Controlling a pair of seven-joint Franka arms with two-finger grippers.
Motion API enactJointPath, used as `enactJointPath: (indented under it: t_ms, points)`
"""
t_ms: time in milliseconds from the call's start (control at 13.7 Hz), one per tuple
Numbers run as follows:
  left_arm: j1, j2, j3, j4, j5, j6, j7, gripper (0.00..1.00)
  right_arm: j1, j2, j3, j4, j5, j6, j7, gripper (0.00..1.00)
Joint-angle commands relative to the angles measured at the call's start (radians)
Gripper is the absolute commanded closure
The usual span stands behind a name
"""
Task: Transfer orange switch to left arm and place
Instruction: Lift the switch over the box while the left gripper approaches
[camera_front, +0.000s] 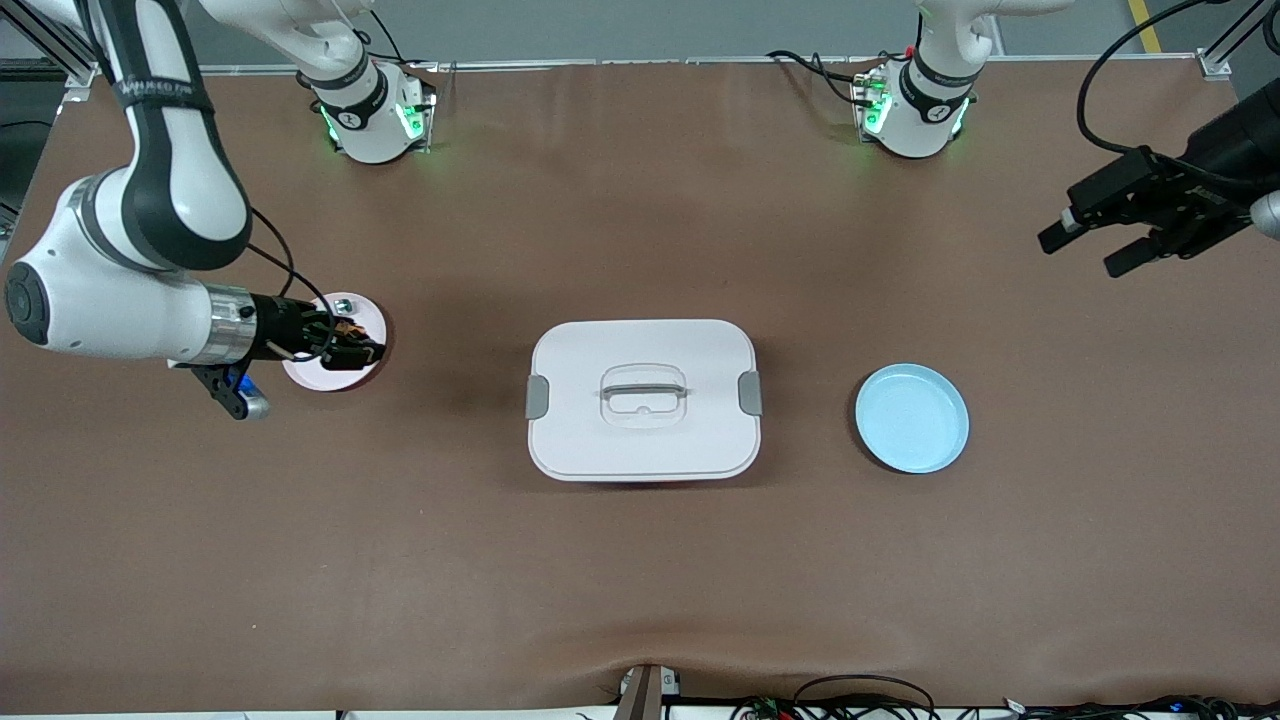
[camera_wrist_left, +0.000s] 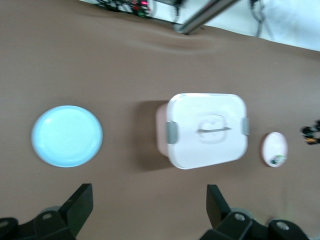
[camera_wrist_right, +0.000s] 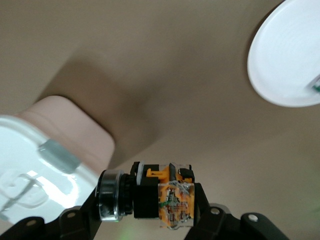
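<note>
Orange and black, the orange switch (camera_wrist_right: 150, 192) sits clamped in the right gripper (camera_front: 360, 352), whose jaws are closed on it; the right wrist view shows its black round end, orange body and a clear part with wiring inside. In the front view the gripper hangs over the pink plate (camera_front: 310, 375) at the right arm's end of the table. On that plate lies a small silver-green part (camera_front: 344, 307), at the rim farther from the front camera.

No readable label shows on the switch; the right arm's dark band carries small white lettering too fine to read.

The box (camera_front: 643, 398), white with grey side clips and a recessed handle, stands at the middle of the table, between the pink plate and the blue plate (camera_front: 911, 417), well apart from both. It lies on the straight line between the two plates.

The left gripper (camera_front: 1092, 250) moves through the air over the table's edge at the left arm's end, jaws wide apart and holding nothing.
</note>
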Motion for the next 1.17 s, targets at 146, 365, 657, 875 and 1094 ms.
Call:
enactJointPath:
  t_ms: [146,365,657,875,1094]
  points:
    - [-0.076,0.077,-0.011,0.009,-0.218,0.01,0.002,0.0,0.196,0.024,-0.007,0.189,0.015,0.0,0.457,1.0]
    - [-0.137,0.14,-0.014,0.006,-0.304,0.042,0.002,0.0,0.261,0.073,-0.007,0.324,0.021,-0.002,0.715,1.0]
    - [-0.234,0.188,-0.014,-0.014,-0.367,0.104,-0.02,0.0,0.359,0.133,-0.008,0.451,0.044,0.0,0.915,1.0]
    - [-0.283,0.251,-0.014,-0.014,-0.461,0.156,-0.024,0.0,0.4,0.214,-0.008,0.598,0.046,0.001,1.079,1.0]
    - [-0.344,0.303,-0.014,-0.009,-0.499,0.271,-0.012,0.0,0.442,0.28,-0.007,0.687,0.046,0.073,1.22,1.0]
